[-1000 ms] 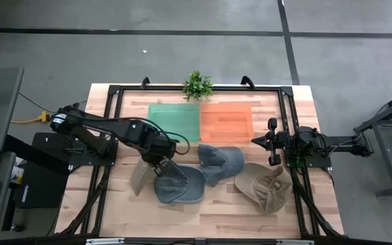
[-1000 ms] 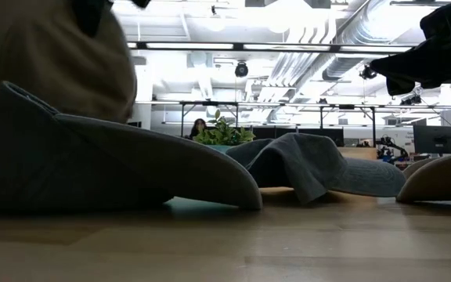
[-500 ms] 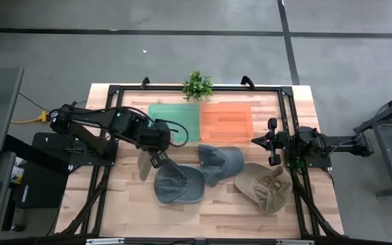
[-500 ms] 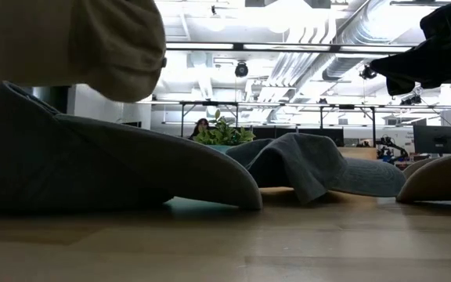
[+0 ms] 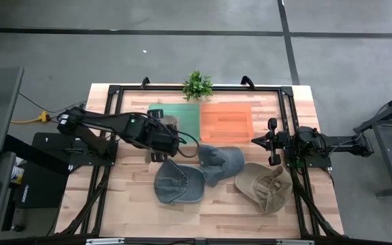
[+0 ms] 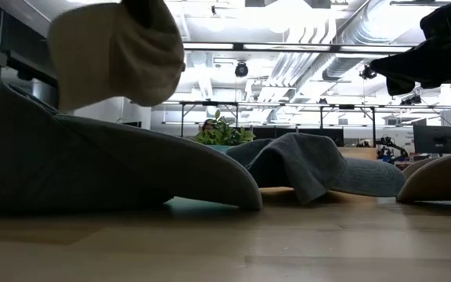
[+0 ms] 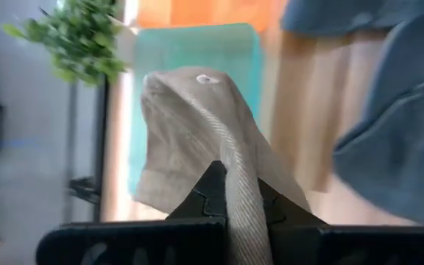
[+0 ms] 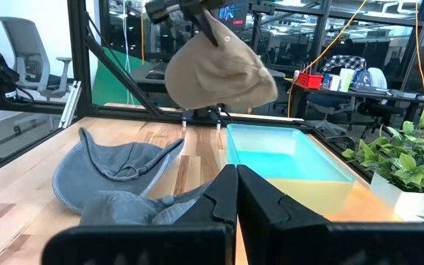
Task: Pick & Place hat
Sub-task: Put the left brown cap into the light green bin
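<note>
Two soft grey caps [image 5: 179, 184] and a tan cap [image 5: 264, 186] are lying crumpled on the wooden table [image 5: 128, 204]. The left gripper [image 7: 234, 193], fingers pinched on a floppy beige woven hat [image 6: 116, 51], is dangling it above the table beside the green tray [image 5: 175, 120], having swung it up and farther back. The right gripper [image 8: 235, 193], fingers together, is waiting at the table's right edge.

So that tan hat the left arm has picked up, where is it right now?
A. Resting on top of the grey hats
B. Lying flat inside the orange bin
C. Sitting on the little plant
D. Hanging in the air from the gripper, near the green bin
D: the tan hat dangles clear of the table, pinched by the left gripper, by the green bin.
</note>
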You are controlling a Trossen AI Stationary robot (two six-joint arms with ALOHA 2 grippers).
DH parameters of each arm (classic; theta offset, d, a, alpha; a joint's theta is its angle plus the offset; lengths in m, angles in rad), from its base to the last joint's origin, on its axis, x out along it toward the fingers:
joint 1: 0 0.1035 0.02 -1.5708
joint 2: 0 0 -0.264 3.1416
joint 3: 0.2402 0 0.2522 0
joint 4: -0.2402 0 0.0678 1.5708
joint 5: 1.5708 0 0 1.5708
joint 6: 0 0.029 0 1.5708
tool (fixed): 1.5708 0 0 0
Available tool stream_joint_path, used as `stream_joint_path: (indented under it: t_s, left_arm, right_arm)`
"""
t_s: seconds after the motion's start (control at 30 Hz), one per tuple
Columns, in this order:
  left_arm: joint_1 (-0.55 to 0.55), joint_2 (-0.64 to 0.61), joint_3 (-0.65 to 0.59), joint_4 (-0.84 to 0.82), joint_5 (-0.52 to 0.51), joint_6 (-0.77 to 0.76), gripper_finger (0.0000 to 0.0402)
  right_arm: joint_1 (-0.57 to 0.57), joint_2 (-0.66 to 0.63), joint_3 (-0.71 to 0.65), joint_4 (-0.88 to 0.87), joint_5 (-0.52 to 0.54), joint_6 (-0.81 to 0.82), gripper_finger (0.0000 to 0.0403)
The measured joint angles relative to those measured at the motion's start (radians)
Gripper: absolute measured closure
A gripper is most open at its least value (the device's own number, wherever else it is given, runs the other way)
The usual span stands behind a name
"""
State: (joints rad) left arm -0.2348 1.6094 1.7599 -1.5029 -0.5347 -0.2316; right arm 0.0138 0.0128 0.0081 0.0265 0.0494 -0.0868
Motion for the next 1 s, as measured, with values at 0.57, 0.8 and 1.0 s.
stream_joint_path:
  t_s: [0.57,0.8,1.0]
  left_arm:
    - [0.169,0.076,-0.001,0.129,-0.159,0.451,0.0401]
    - [0.231,0.076,-0.001,0.153,-0.21,0.625,0.0401]
    - [0.277,0.076,-0.001,0.24,-0.22,0.812,0.0401]
  right_arm:
    - [0.0,0.0,0.0,0.0,0.0,0.0,0.0402]
    - [0.0,0.0,0.0,0.0,0.0,0.0,0.0402]
    - [0.0,0.0,0.0,0.0,0.0,0.0,0.0402]
